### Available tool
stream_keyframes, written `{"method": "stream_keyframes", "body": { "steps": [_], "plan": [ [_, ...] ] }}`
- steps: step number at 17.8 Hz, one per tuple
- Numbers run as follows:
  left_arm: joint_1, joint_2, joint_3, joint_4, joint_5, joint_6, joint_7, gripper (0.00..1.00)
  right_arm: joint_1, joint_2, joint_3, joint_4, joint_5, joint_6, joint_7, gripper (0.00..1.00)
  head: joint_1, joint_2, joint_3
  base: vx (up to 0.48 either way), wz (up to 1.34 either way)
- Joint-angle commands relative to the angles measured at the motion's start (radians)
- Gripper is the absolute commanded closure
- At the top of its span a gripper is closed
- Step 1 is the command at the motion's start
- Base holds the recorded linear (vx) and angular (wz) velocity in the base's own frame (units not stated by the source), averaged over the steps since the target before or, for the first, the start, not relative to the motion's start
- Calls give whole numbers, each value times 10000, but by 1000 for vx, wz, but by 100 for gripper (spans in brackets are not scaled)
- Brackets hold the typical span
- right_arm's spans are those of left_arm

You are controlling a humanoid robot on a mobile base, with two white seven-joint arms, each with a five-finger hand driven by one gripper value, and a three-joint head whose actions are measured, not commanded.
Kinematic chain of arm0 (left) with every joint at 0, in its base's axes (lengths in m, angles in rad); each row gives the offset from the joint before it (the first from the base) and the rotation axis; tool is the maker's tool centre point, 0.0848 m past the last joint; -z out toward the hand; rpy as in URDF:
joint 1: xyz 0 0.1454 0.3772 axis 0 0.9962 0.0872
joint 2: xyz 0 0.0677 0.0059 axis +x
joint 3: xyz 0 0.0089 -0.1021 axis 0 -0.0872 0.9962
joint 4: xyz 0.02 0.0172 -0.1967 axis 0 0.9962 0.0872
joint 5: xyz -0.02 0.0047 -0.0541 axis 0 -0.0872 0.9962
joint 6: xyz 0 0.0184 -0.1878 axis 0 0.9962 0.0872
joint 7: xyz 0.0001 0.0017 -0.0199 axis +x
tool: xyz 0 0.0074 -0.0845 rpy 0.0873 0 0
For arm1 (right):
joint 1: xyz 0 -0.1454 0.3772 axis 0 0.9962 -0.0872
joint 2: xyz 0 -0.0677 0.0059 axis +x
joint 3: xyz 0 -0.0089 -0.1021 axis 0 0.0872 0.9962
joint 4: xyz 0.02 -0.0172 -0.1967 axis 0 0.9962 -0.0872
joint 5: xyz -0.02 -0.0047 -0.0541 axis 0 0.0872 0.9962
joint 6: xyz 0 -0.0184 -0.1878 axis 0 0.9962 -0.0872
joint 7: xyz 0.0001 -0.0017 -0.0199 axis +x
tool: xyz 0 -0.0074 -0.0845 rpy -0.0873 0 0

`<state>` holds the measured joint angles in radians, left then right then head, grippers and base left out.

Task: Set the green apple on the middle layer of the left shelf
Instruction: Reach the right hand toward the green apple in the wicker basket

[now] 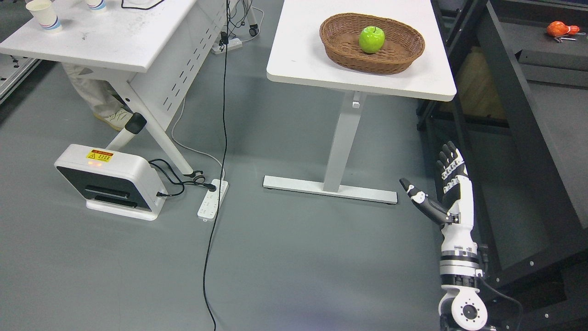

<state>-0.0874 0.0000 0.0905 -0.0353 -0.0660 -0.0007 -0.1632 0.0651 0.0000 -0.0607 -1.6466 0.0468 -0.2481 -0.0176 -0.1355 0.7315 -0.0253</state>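
Note:
A green apple [371, 39] lies in a brown wicker basket [404, 48] on the small white table [298, 59] at the upper middle. My right hand [441, 184] is raised at the lower right, well below the table and apart from the apple, its fingers [449, 161] straight and spread, thumb out to the left, holding nothing. A dark shelf unit [519, 115] runs along the right edge. The left arm does not show.
A second white desk [105, 41] with paper cups [43, 16] stands at the upper left, a person's legs [98, 99] under it. On the grey floor lie a white box device [112, 181], a power strip [212, 199] and a long black cable [223, 138]. An orange object [560, 29] rests on the shelf.

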Motion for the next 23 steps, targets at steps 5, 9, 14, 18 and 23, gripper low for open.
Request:
{"method": "stream_keyframes", "body": {
  "steps": [5, 9, 14, 18, 23],
  "plan": [
    [0, 175, 0, 0, 0, -8, 6, 0, -756, -175, 284, 37, 7563, 1262, -2582, 1, 0, 0, 0, 0, 0],
    [0, 175, 0, 0, 0, -8, 6, 0, -819, -175, 990, -39, 10454, 2312, -2615, 0, 0, 0, 0, 14, 23],
    [0, 175, 0, 0, 0, -8, 6, 0, -850, -175, 1021, -316, 9702, 1639, -2662, 0, 0, 0, 0, 89, 137],
    [0, 175, 0, 0, 0, -8, 6, 0, -865, -175, 1021, -300, 9671, 1805, -2631, 0, 0, 0, 0, 184, 90],
    [0, 175, 0, 0, 0, -8, 6, 0, -957, -175, 1021, -270, 9671, 2158, -2279, 0, 0, 0, 0, 270, -62]
  ]
}}
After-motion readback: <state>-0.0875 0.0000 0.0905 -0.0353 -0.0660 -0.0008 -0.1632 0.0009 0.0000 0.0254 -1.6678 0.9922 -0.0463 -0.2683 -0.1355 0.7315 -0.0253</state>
